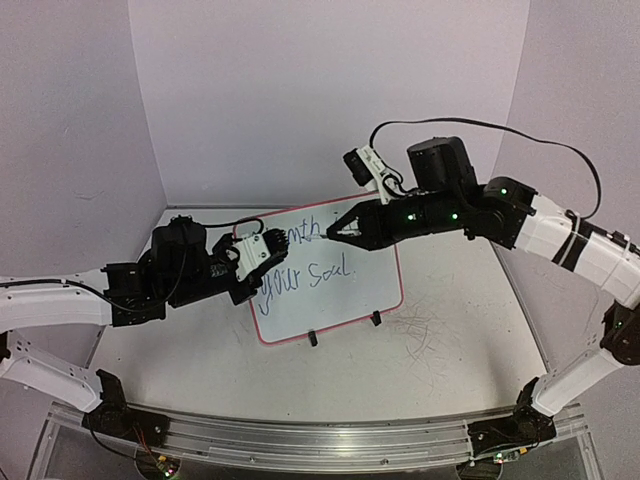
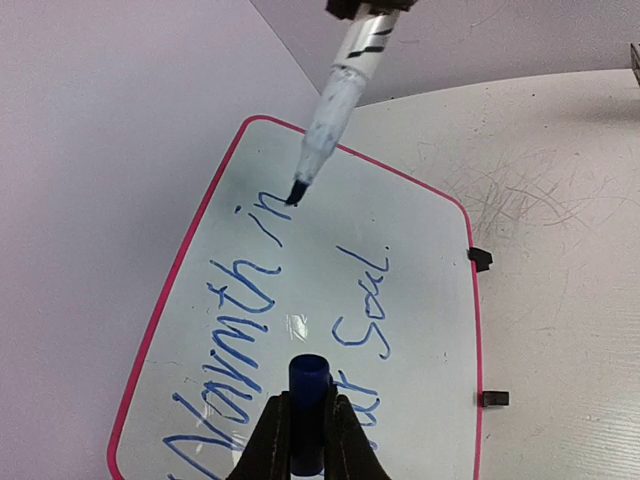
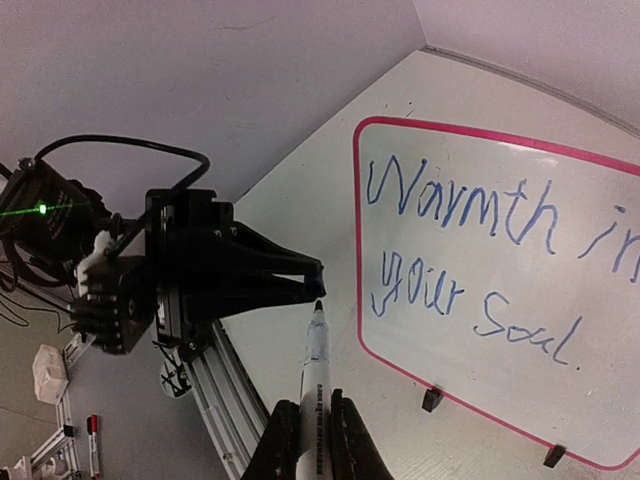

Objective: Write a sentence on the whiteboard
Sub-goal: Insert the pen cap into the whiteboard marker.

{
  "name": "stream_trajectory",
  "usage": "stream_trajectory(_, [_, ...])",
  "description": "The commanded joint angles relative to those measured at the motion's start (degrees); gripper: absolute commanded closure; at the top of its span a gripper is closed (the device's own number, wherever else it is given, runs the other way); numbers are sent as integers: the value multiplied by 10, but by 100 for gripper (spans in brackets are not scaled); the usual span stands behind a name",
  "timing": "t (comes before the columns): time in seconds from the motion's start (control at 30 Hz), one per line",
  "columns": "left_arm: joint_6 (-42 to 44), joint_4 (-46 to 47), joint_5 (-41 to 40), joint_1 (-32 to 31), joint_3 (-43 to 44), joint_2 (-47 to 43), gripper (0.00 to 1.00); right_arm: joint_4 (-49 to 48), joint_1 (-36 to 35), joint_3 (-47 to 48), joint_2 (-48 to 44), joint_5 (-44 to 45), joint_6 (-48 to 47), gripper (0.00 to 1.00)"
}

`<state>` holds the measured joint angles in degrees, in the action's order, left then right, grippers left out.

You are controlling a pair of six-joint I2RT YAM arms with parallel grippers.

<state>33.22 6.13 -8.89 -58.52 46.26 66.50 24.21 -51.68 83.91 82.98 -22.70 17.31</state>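
Observation:
The whiteboard (image 1: 345,300), pink-red framed, stands on its wire stand mid-table. The sentence (image 1: 310,275) reads "Warmth in your Soul." in blue script; its first letters are hidden in the top view and fully shown in the right wrist view (image 3: 470,215). My left gripper (image 1: 268,262) is before the board's left part, shut on a blue marker cap (image 2: 307,395). My right gripper (image 1: 338,231) hovers over the board's top, shut on a white marker (image 3: 318,375). The bare marker tip (image 2: 296,192) points at the cap, a short gap apart.
Two black stand feet (image 1: 313,338) rest on the tabletop. Faint grey scribbles (image 1: 420,335) mark the table right of the board. Purple walls close the back and sides. A metal rail (image 1: 300,440) runs along the near edge.

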Motion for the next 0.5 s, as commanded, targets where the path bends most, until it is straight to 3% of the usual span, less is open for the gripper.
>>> stream_trajectory(0.0, [67,37,-9,-7,9,8,100,85,1,102,62,-41,23,100])
stream_trajectory(0.47, [70,37,-9,-9,-6,14,100,119,1,143,105,-68,25,100])
